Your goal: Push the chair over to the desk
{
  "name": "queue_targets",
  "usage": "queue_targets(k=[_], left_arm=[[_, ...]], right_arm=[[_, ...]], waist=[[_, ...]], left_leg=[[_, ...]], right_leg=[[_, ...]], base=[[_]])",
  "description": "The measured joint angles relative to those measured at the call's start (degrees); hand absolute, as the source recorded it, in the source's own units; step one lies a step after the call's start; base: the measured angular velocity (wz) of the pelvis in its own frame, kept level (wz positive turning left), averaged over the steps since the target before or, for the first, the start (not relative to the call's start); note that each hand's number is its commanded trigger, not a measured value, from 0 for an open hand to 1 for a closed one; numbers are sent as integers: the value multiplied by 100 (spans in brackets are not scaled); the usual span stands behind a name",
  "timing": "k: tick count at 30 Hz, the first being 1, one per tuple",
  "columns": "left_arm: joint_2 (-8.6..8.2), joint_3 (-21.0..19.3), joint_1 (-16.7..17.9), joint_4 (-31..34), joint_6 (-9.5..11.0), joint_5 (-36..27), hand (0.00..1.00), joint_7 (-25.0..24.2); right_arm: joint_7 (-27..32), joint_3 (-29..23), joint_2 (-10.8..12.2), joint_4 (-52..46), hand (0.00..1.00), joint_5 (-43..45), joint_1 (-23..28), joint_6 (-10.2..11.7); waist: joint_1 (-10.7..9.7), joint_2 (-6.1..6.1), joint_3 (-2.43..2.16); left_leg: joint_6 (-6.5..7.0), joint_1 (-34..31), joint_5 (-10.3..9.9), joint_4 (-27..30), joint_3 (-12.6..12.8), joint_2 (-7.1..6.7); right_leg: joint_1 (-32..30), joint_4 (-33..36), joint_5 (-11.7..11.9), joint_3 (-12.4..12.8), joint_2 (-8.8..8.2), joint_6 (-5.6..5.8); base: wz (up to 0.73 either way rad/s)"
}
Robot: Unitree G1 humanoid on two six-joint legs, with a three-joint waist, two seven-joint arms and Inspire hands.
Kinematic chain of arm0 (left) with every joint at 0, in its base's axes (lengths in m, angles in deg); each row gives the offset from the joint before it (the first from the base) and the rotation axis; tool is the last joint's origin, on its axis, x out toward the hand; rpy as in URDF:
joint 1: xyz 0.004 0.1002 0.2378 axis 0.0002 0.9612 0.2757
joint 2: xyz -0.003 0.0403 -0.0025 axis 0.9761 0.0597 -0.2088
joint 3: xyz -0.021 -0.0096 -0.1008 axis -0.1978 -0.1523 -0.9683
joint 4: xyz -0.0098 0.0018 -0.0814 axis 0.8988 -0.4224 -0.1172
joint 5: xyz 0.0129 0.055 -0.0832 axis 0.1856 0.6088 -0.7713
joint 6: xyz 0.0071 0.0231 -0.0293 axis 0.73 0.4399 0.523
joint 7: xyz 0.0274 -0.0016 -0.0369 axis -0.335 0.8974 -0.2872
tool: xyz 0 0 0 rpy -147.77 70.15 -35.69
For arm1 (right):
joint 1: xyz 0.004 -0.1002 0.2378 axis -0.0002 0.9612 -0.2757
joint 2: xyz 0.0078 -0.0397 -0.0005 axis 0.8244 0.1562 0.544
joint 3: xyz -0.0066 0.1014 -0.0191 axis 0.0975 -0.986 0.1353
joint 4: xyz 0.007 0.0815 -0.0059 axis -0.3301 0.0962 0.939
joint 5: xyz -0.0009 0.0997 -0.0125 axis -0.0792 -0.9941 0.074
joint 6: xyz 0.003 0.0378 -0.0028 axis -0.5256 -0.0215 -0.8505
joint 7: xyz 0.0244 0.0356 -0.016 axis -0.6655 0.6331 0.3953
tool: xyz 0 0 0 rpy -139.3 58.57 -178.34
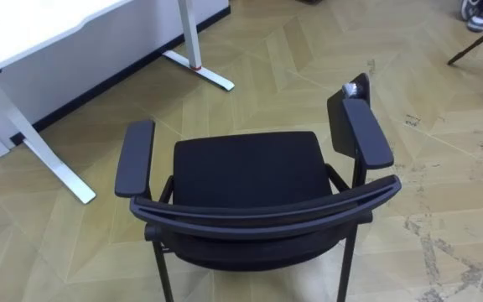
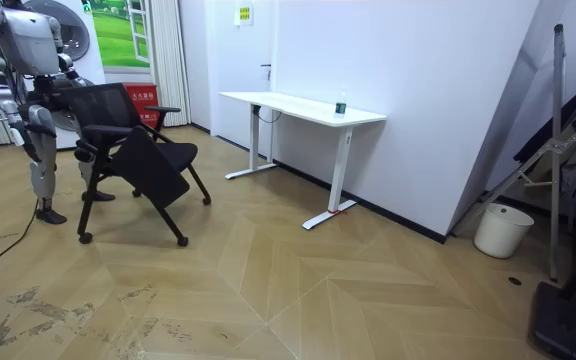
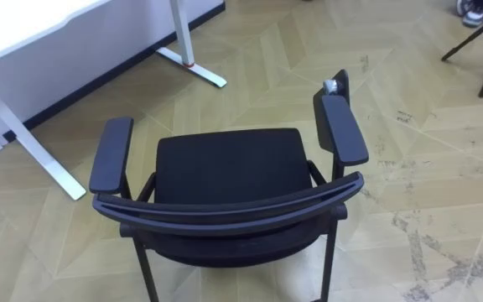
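The black chair's curved backrest (image 1: 267, 214) lies closest, at the lower edge of the eye views, with the seat (image 1: 250, 168) beyond it between two padded armrests (image 1: 135, 158) and a dark panel (image 1: 342, 117) hanging just outside the right one. The chair (image 2: 133, 150) stands on the herringbone wood floor (image 1: 443, 168), well apart from the white desk (image 2: 303, 108) to its front left. In the room view the robot stands just behind the backrest, its right hand (image 2: 40, 128) low near its hip, and neither hand grips anything.
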Motion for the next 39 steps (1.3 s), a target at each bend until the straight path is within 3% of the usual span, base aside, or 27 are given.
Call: queue_targets(k=[10,20,24,27,32,35,39], left_arm=[[-6,-53,148,-12,-32,73,0,382],[-10,-92,322,-4,-185,128,0,753],[-15,-391,323,8,-275,497,0,962],[28,-631,305,164,-472,993,0,1135],[360,-887,12,646,-564,1574,0,1539],[593,-966,-71,1087,-563,1997,0,1755],[755,-939,-345,1248,-566,2537,0,1933]], right_arm=[[312,-284,17,297,0,-217,22,7],[444,-468,17,402,0,-346,11,-122],[479,-567,6,401,0,-378,2,-248],[478,-710,-37,386,0,-315,-11,-338],[447,-774,-232,361,0,-223,-23,-355],[413,-1049,-334,351,0,-102,-50,-347],[467,-1085,-482,362,0,-70,-134,-342]], waist=[[-13,55,25],[-3,53,0],[-24,71,-6],[-43,146,-11],[-39,316,-32],[-119,372,2],[-155,509,14]], left_leg=[[-2,5,-1,-3,-1,0],[-1,29,-1,-3,-15,0],[-2,74,-1,-3,-22,-5],[-2,67,-1,11,-54,-4],[-2,90,-1,7,-138,-12],[-2,99,-1,-5,-145,-13],[-1,69,-6,-13,-148,-16]], right_leg=[[9,-3,-1,-3,-3,1],[29,0,-1,-3,-2,1],[91,-6,-2,-27,-6,1],[94,8,-1,-38,-4,1],[114,20,-3,-19,8,-4],[116,22,-3,16,16,-5],[71,18,-4,44,18,-6]], base=[[0],[0],[1],[4],[1],[0],[-2]])
